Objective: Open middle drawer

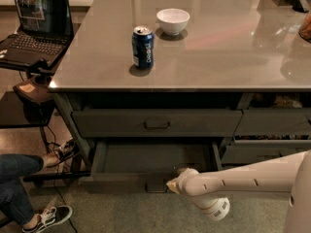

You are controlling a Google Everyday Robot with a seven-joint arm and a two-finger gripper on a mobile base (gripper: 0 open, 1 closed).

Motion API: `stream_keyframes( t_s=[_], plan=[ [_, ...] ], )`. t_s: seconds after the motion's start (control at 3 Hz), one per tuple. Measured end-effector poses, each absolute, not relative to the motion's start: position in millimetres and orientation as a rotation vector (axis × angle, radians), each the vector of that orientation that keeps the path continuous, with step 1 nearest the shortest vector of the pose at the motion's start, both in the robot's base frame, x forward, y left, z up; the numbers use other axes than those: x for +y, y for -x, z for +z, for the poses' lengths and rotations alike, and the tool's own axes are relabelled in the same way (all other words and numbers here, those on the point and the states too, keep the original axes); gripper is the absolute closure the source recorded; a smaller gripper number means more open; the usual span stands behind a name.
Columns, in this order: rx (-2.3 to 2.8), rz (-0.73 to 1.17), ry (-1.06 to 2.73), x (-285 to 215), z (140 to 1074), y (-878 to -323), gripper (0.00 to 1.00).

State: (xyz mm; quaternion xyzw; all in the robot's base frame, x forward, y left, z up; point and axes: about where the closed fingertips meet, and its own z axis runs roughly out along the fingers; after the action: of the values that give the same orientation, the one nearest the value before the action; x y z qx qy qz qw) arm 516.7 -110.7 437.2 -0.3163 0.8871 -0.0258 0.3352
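Middle drawer [146,157], the wide shallow dark grey one: it stands open, sticking out past the bench's front edge, under the left and centre span. Plain grey inside, nothing visible in it. Its small dark rectangular pull handle [155,186] sits at the centre of the front panel.

My gripper [171,184] is low at the drawer front, tip just right of that handle, touching or nearly so. Can't tell whether the grip is clenched or released. My white arm [243,181] comes in from the right, below the bench's front-right part.

Directly above the open drawer is a taller-fronted wide grey drawer [112,123], closed. Narrower grey drawers [272,122] stack under the bench's right end.

On the glossy grey bench top [218,57]:
- a blue soda can [143,46] upright, near the front-left corner
- a white bowl [173,21] behind it, toward the middle, apart from the can

Off the bench's left edge:
- an open black laptop [34,25] on a side stand
- a person's jeans-clad leg [14,188] with a black-and-white sneaker [48,217] on the floor
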Motion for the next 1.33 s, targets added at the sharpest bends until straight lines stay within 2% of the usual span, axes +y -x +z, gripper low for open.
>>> stream_keyframes(
  t_s=[1.33],
  plan=[
    [2.326,-0.066,0.805,-108,440,-500,1.00]
  ],
)
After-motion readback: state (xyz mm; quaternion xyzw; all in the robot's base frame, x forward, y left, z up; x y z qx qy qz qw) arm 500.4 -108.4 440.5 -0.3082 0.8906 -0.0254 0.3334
